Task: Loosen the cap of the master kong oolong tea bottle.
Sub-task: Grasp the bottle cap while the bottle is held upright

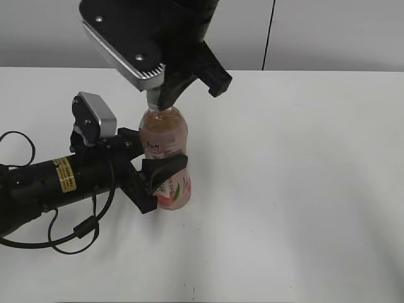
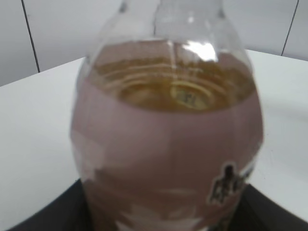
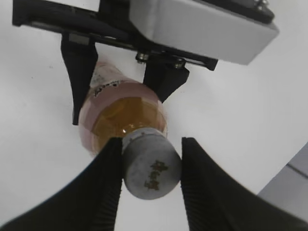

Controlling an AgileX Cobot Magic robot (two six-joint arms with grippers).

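Scene: the master kong oolong tea bottle point(image 1: 165, 158) stands upright on the white table point(image 1: 303, 189), just left of centre in the exterior view.
Left gripper point(image 1: 154, 173): reaching in from 9 o'clock, clamped on the bottle's labelled body — bracing it.
Right gripper point(image 3: 150, 185): coming down from 12 o'clock; its fingers point(image 3: 103, 192) straddle the cap point(image 3: 151, 166), both closed on it.
Progress: bottle held and cap lined up — by the look of it, twisting is still to do; no sign the cap has turned.
Writing: dark characters on the cap top and black Chinese characters on the pink-and-white label, too blurred to read; a yellow sticker point(image 1: 65, 175) on the left arm, also unreadable.
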